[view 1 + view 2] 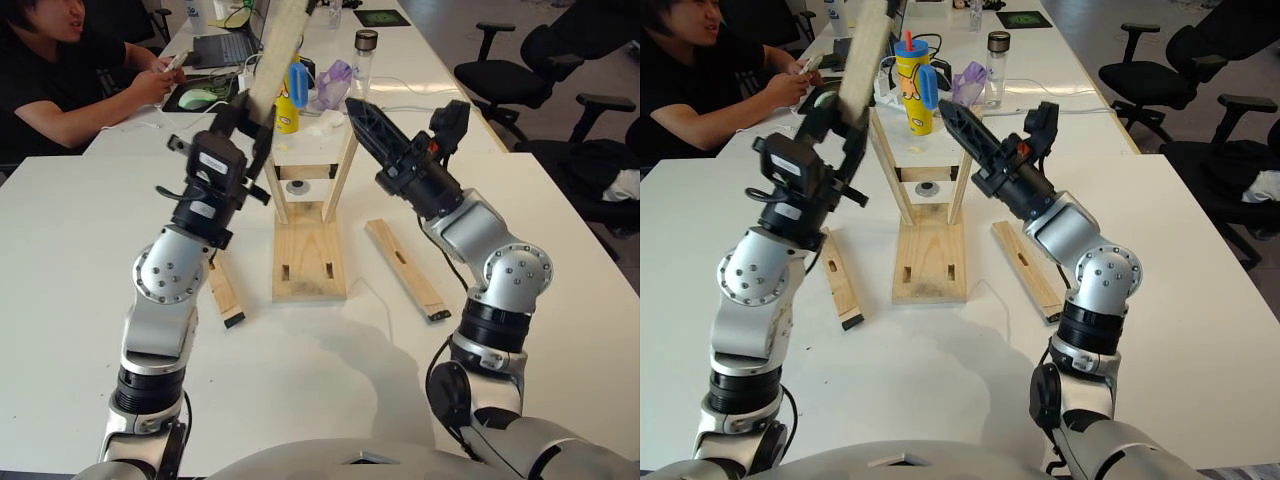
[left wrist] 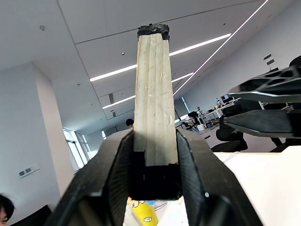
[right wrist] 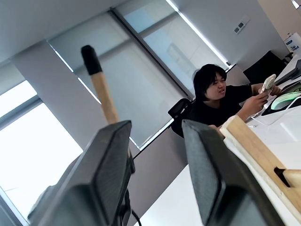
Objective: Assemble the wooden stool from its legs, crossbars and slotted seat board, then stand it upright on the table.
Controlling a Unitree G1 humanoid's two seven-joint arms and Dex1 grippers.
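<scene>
My left gripper [image 1: 248, 122] is shut on a wooden crossbar [image 1: 280, 45], held tilted upward above the table; the left wrist view shows the crossbar [image 2: 153, 89] clamped between both fingers, black cap at its top. The slotted seat board [image 1: 310, 258] lies flat at the table's middle. A frame of two legs joined by a crossbar [image 1: 305, 172] stands at the board's far end. My right gripper [image 1: 408, 125] hangs open beside that frame, on its right, holding nothing. One loose leg [image 1: 405, 268] lies right of the board, another [image 1: 225, 292] left of it under my left arm.
A yellow cup [image 1: 288, 102], a clear bottle [image 1: 365, 58] and other clutter stand on the table behind. A person [image 1: 60, 70] sits at the far left with a phone. Office chairs [image 1: 530, 70] stand at the right. The near table surface [image 1: 330, 350] is bare.
</scene>
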